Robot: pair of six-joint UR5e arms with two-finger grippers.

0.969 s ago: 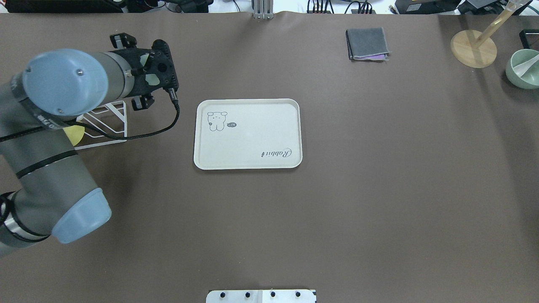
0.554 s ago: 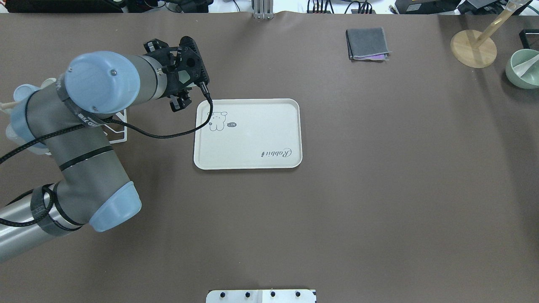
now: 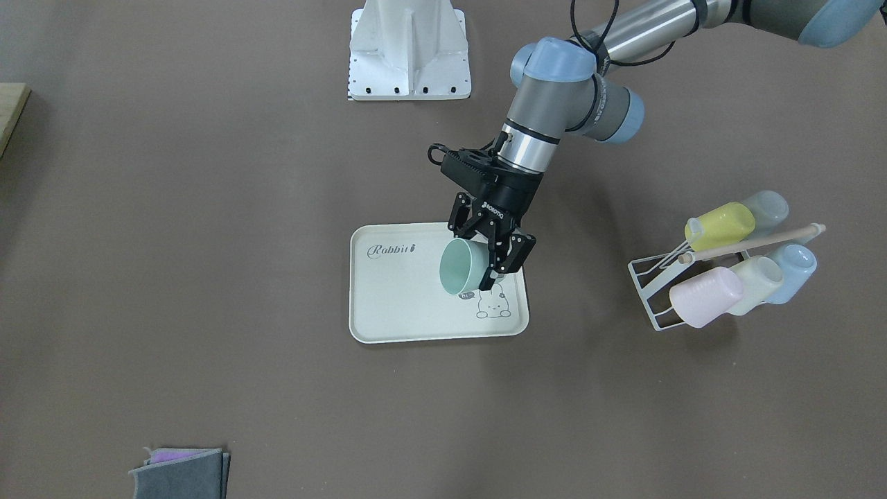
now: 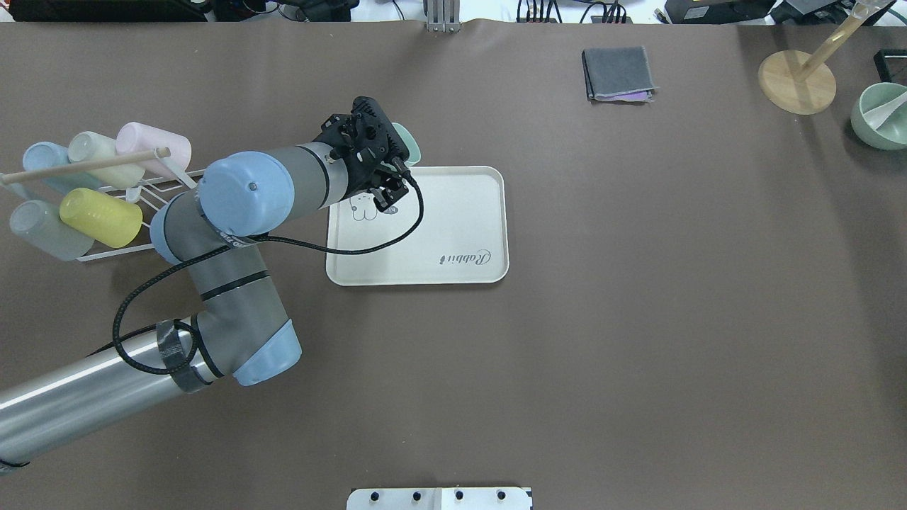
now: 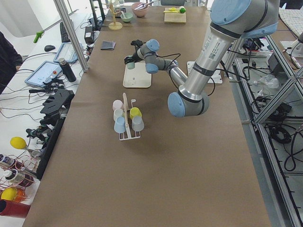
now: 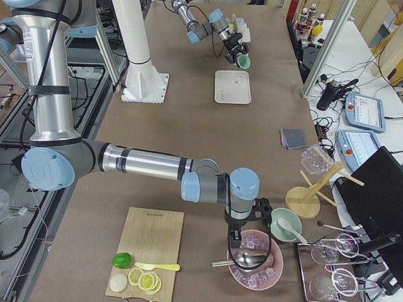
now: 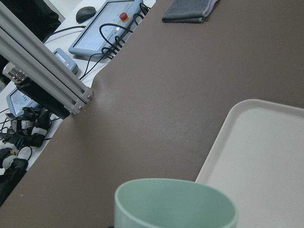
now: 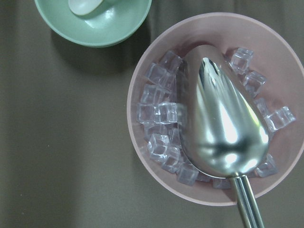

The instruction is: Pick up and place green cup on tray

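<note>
My left gripper (image 3: 493, 258) is shut on the mint-green cup (image 3: 460, 267). It holds the cup tilted on its side in the air over the bunny-drawing end of the cream tray (image 3: 405, 308). In the overhead view the gripper (image 4: 386, 170) hides most of the cup (image 4: 410, 146), above the tray's (image 4: 439, 227) far left corner. The left wrist view shows the cup's rim (image 7: 175, 202) and the tray's edge (image 7: 266, 152). My right gripper (image 6: 239, 242) hangs over a pink bowl of ice (image 8: 213, 109) with a metal scoop. It is open.
A white wire rack (image 4: 106, 191) with several pastel cups lies left of the tray. A folded grey cloth (image 4: 618, 73), a wooden stand (image 4: 797, 81) and a green bowl (image 4: 879, 117) sit at the far right. The robot base plate (image 3: 409, 52) is in front of the tray.
My left arm has swung right from the cup rack to the tray's far left corner, carrying the green cup. The rack, hidden before, now shows.
</note>
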